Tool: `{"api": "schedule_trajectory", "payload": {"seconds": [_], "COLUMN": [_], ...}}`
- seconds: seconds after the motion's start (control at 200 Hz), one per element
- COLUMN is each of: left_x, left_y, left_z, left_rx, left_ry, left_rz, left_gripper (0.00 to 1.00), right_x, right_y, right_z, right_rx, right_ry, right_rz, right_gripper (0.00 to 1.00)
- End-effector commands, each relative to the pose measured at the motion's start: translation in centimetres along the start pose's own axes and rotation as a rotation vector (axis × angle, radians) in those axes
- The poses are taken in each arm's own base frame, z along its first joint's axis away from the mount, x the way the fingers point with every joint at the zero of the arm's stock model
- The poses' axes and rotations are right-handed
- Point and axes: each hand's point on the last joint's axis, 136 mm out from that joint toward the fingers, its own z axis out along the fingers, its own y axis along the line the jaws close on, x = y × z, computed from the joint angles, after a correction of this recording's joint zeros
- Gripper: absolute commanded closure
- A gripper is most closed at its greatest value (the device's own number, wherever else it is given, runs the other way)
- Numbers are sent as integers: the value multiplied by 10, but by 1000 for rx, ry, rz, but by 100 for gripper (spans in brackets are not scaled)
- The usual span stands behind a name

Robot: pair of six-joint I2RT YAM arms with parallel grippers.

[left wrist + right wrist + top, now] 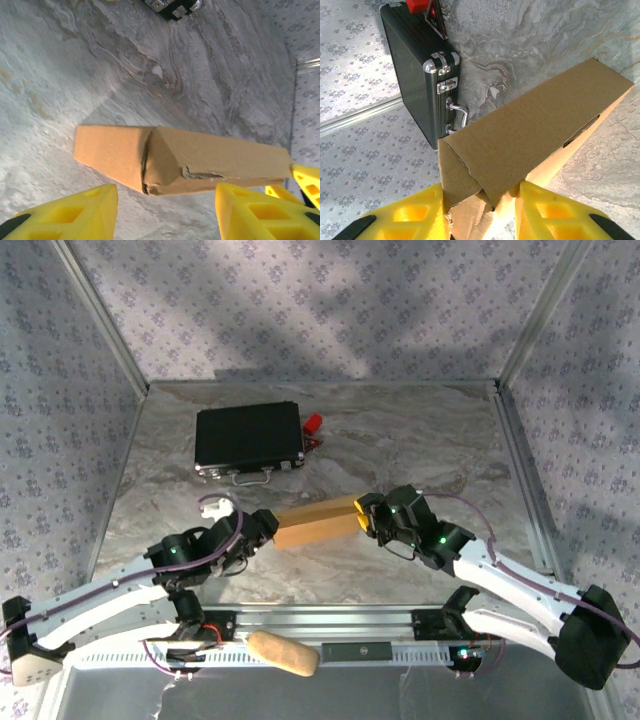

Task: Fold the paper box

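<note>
Finding: paper box (318, 523) looks light, stiff, crushable.
Right end clamped in right gripper (480, 192); left gripper (165, 192) jaws apart; hold flat faces.

We see open surface (420, 440) right of the black case (249, 440). The paper box (318, 523) blocks the middle, between left claw (268, 529) and right claw (363, 516).
</note>
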Motion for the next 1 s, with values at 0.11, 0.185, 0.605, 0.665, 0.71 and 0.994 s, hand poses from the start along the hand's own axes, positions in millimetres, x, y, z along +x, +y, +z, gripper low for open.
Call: {"api": "schedule_trajectory", "payload": {"seconds": [0.11,0.185,0.605,0.665,0.71,0.994], "left_x": [7,15,-9,-6,-3,-1], "left_y": [-14,-16,-16,-14,-11,-9], "left_z": [0,7,-1,3,5,23], "left_rx": [-31,-21,132,136,121,142], "left_ry": [-19,-7,-128,-115,-106,-112], "left_rz": [-266,-328,-598,-622,-635,-684], "left_gripper": [49,49,9,20,22,24], "right_x": [-15,-14,-13,-13,-12,-12], "right_y": [-44,-44,-44,-43,-43,-44], "right_z": [4,4,4,5,5,5], "right_rx": [155,156,150,149,150,150], "right_ry": [-66,-64,-59,-56,-55,-54], "right_rz": [-13,-13,-18,-17,-18,-19], "right_gripper": [66,66,66,67,66,67]}}
